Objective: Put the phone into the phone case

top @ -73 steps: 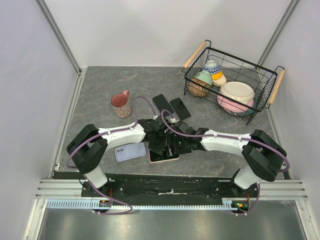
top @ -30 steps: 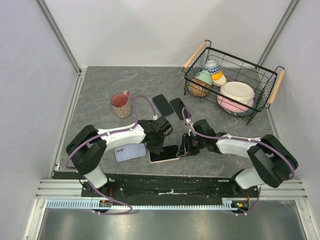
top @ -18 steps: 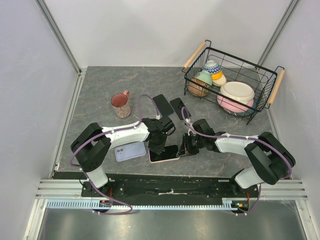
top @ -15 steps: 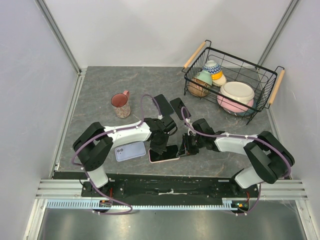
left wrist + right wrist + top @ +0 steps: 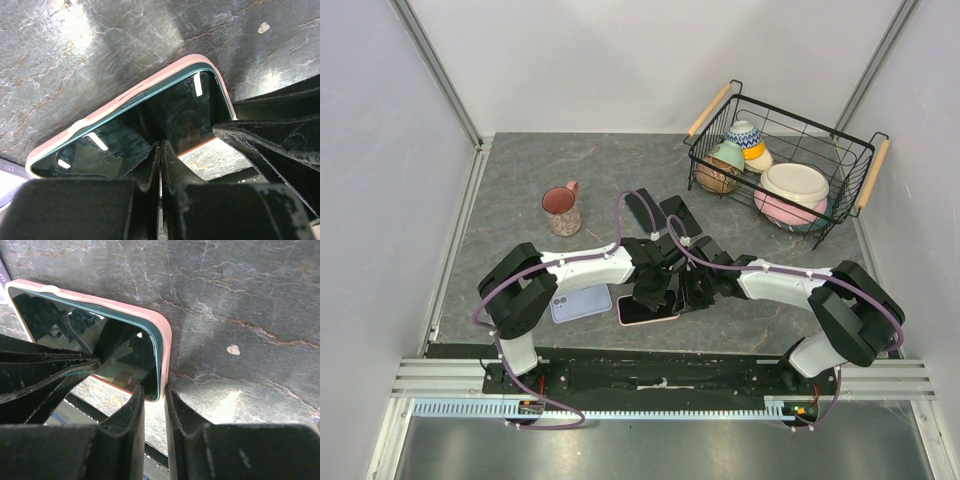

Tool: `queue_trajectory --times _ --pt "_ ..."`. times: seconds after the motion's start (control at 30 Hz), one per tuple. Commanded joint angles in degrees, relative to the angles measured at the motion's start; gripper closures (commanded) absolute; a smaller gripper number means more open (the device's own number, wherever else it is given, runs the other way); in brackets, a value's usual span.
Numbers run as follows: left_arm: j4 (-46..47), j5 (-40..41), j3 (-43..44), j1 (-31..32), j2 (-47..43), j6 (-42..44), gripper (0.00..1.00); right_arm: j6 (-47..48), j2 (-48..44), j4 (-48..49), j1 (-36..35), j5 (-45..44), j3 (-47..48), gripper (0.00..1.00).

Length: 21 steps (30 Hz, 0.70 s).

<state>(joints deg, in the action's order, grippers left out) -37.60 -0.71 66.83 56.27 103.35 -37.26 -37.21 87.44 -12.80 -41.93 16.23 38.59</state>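
Observation:
The phone [image 5: 642, 312], black screen up, lies inside a pink phone case [image 5: 660, 319] near the table's front edge. My left gripper [image 5: 653, 291] is shut and empty, with its tips resting on the screen; in the left wrist view the gripper [image 5: 160, 145] touches the glass of the phone [image 5: 150, 110], with the pink case rim [image 5: 150, 82] behind it. My right gripper [image 5: 687, 294] is at the phone's right end. In the right wrist view the gripper [image 5: 154, 390] pinches the corner of the phone [image 5: 100, 332] and the case [image 5: 165, 347].
A lilac phone or case [image 5: 581, 302] lies back up to the left. Two black phones [image 5: 642, 206] [image 5: 681, 216] lie behind the grippers. A pink mug [image 5: 561, 210] stands at the left. A wire basket [image 5: 785, 215] with several bowls is at the back right.
My left gripper has moved right, across the phone's screen. My right gripper has moved left and closed on the phone's right end.

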Motion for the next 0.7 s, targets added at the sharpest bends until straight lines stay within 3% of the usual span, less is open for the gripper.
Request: queue_trajectory --times 0.0,0.3,0.37,0.4,0.5,0.67 --pt "4.65 1.33 -2.4 0.51 1.59 0.6 0.98 1.97 7.57 -2.41 -2.98 -18.25 -2.64 0.9" --pt "5.44 1.24 -3.81 -0.11 -0.86 0.52 0.98 1.44 -0.68 1.1 -2.63 -12.63 -3.61 0.84" --pt "6.05 1.15 -4.51 -0.63 -1.74 0.26 0.98 1.18 -3.22 3.03 -1.84 -10.09 -4.13 0.74" --pt "6.57 0.98 -5.56 -0.81 -2.36 0.08 0.98 0.92 -3.94 4.17 -1.14 -8.42 -5.18 0.6" --pt "9.12 -1.39 -8.02 -1.86 -4.38 -0.1 0.98 -0.49 -6.49 10.32 2.99 -0.69 -8.25 0.49" --pt "11.15 -3.6 -9.43 -2.83 -5.0 -0.1 0.98 -1.2 -6.5 15.87 8.27 5.91 -9.41 0.48"
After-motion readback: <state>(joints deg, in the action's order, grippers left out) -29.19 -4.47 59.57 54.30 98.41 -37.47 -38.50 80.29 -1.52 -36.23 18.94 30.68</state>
